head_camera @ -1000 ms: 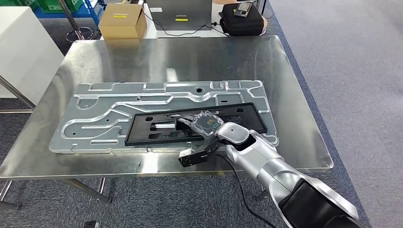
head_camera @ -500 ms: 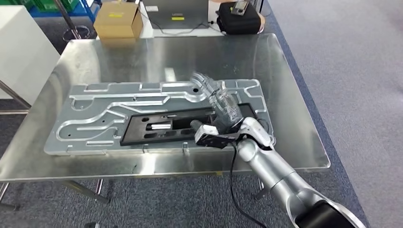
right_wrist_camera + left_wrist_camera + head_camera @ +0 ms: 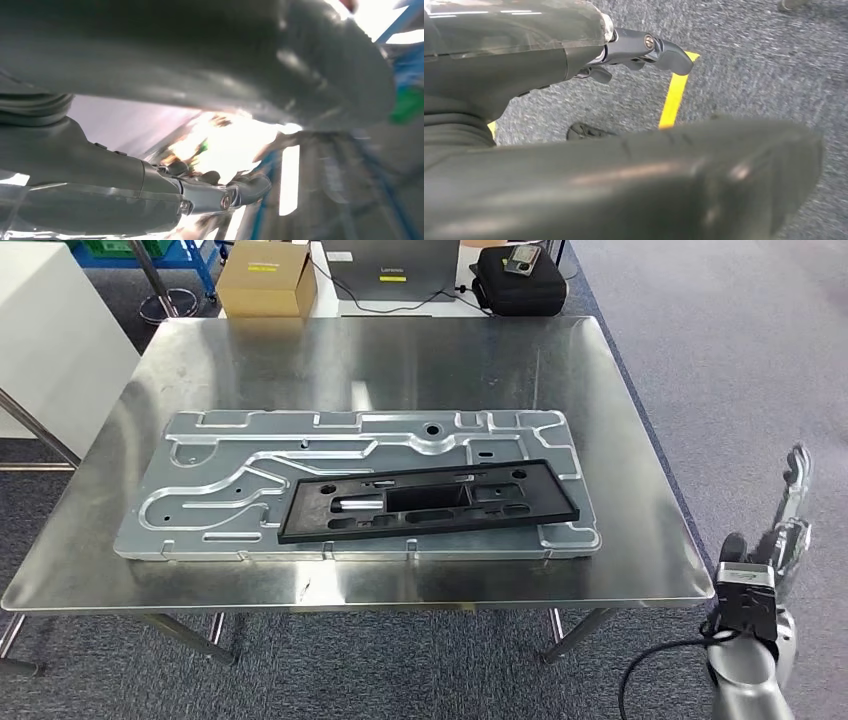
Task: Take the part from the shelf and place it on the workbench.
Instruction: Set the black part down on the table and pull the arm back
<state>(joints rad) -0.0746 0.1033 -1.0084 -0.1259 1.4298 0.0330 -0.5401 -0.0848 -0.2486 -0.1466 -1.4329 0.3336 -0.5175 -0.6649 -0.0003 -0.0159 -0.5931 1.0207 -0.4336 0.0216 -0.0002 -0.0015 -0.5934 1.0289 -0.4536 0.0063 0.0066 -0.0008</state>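
The black rectangular part [image 3: 430, 502] lies flat on a large silver machined plate [image 3: 240, 475], which rests on the steel workbench [image 3: 400, 360]. Nothing touches the part. My right hand [image 3: 785, 530] is off the table past its right front corner, fingers spread and pointing up, holding nothing. The right wrist view shows that hand [image 3: 125, 185] with its fingers [image 3: 225, 192] stretched out, well apart from the thumb, against a bright blurred background. In the left wrist view my left hand [image 3: 524, 55] hangs over grey carpet, fingers [image 3: 649, 47] extended and apart from the thumb, holding nothing.
Behind the workbench stand a cardboard box [image 3: 265, 280], a laptop [image 3: 395, 265] and a black case [image 3: 515, 280]. A white cabinet [image 3: 50, 330] is at the far left. Grey carpet surrounds the table, with a yellow tape line [image 3: 674, 97] under my left hand.
My right hand rose off the black part, then swung back and right, off the table. The part stays on the plate. The camera shifted slightly.
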